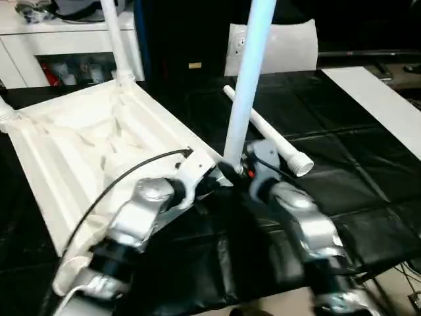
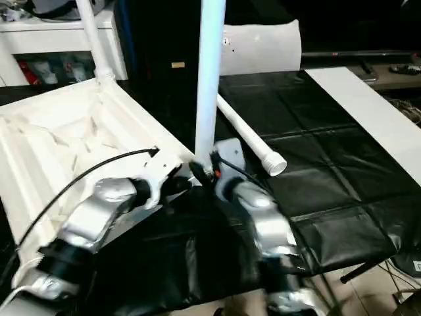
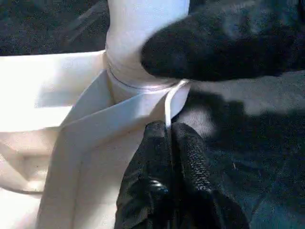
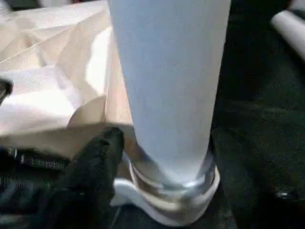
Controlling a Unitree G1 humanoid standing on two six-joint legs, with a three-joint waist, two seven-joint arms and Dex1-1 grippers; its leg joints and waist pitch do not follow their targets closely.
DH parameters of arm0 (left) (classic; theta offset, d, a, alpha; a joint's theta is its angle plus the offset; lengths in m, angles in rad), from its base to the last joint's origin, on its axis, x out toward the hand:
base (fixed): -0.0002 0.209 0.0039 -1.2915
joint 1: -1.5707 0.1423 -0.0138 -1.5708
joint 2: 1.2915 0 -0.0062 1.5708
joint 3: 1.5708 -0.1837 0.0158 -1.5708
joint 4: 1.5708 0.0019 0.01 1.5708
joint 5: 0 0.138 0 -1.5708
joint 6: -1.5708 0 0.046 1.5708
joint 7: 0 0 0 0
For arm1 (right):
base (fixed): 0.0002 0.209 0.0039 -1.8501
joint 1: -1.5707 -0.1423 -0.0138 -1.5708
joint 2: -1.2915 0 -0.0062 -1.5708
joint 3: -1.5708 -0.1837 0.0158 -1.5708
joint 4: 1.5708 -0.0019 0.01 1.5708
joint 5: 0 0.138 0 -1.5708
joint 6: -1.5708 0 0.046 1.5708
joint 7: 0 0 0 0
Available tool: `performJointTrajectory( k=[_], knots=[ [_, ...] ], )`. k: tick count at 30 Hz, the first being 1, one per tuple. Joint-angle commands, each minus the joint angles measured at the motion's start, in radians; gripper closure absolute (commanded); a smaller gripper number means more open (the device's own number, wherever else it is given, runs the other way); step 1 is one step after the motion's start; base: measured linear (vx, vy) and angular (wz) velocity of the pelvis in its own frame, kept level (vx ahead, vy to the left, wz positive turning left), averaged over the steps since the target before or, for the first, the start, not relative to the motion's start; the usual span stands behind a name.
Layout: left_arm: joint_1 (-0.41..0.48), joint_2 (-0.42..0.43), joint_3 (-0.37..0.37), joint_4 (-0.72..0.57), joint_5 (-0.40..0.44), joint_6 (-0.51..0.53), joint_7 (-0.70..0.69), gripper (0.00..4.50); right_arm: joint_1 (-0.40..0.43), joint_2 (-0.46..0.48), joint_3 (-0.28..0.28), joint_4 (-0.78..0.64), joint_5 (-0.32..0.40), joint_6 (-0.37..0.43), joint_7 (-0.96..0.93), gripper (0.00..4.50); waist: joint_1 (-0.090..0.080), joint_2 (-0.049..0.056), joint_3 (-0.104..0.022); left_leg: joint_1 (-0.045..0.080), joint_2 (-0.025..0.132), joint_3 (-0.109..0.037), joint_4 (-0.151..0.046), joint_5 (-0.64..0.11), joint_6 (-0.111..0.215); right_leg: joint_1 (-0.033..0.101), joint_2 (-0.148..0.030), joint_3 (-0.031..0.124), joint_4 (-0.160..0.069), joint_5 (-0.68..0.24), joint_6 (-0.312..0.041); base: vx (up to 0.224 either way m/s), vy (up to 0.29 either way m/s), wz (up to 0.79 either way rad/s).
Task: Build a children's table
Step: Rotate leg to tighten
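While the left gripper (image 3: 170, 128) pinches the tabletop (image 1: 79, 151) rim, jaws closed, a leg (image 1: 250, 79) stands socketed — right gripper (image 1: 245, 170) jaws spread beside it, gripping nothing.

Both silver arms reach forward and meet in the middle, the left gripper (image 3: 170, 143) with its two black fingers pressed tight together, the right gripper (image 1: 245, 166) just beside it.
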Motion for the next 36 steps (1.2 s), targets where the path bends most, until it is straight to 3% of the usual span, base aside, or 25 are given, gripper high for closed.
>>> performJointTrajectory(
  k=[1,6,8,14,22,31,34,36],
  knots=[
    [0.011,0.065,-0.022,-0.042,-0.027,-0.097,-0.122,4.5,0.006,-0.073,0.019,-0.033,0.025,-0.036,0.137,0.92,0.01,0.007,-0.061,-0.013,0.017,0.001,-0.059,-0.109,0.075,0.068,-0.052,0.051,-0.049,-0.174,-0.203,0.0,0.0,0.0],
    [0.032,0.151,-0.048,-0.024,-0.043,-0.201,-0.262,4.5,-0.001,-0.17,0.035,-0.035,0.053,-0.072,0.314,0.65,0.028,0.007,-0.055,-0.004,0.022,0.004,-0.062,-0.151,0.073,0.058,-0.053,0.053,-0.057,-0.255,-0.185,0.0,0.0,0.0],
    [0.031,0.206,-0.062,0.002,-0.058,-0.254,-0.36,4.5,-0.01,-0.242,0.067,-0.041,0.09,-0.093,0.467,0.65,0.035,0.006,-0.055,-0.002,0.022,0.004,-0.062,-0.157,0.067,0.058,-0.055,0.053,-0.057,-0.262,-0.188,0.0,0.0,0.0],
    [0.01,0.262,-0.09,0.046,-0.1,-0.335,-0.525,4.5,-0.051,-0.319,0.109,0.005,0.142,-0.102,0.695,0.65,0.05,0.003,-0.057,-0.001,0.024,0.005,-0.061,-0.143,0.072,0.058,-0.054,0.056,-0.043,-0.193,-0.221,0.0,0.0,0.0],
    [-0.025,0.282,-0.137,0.101,-0.087,-0.423,-0.635,4.5,-0.122,-0.331,0.171,0.103,0.125,-0.154,0.821,1.21,0.07,-0.002,-0.054,0.001,0.026,0.005,-0.06,-0.183,0.042,0.054,-0.062,0.056,-0.052,-0.324,-0.187,0.0,0.0,0.0],
    [-0.042,0.279,-0.14,0.144,-0.082,-0.464,-0.653,4.5,-0.167,-0.306,0.196,0.173,0.111,-0.193,0.851,2.03,0.073,-0.002,-0.057,-0.003,0.024,0.004,-0.06,-0.17,0.031,0.057,-0.059,0.055,-0.045,-0.296,-0.185,0.0,0.0,0.0],
    [-0.044,0.279,-0.14,0.149,-0.081,-0.468,-0.655,4.5,-0.171,-0.307,0.198,0.178,0.115,-0.192,0.859,2.09,0.075,-0.005,-0.057,-0.004,0.026,0.004,-0.06,-0.168,0.032,0.058,-0.059,0.055,-0.044,-0.29,-0.185,0.0,0.0,0.0],
    [-0.046,0.279,-0.137,0.153,-0.081,-0.47,-0.653,4.5,-0.17,-0.308,0.199,0.179,0.119,-0.19,0.866,2.41,0.075,-0.003,-0.058,-0.004,0.025,0.004,-0.06,-0.169,0.03,0.057,-0.059,0.055,-0.045,-0.296,-0.184,0.0,0.0,0.0]
  ],
)
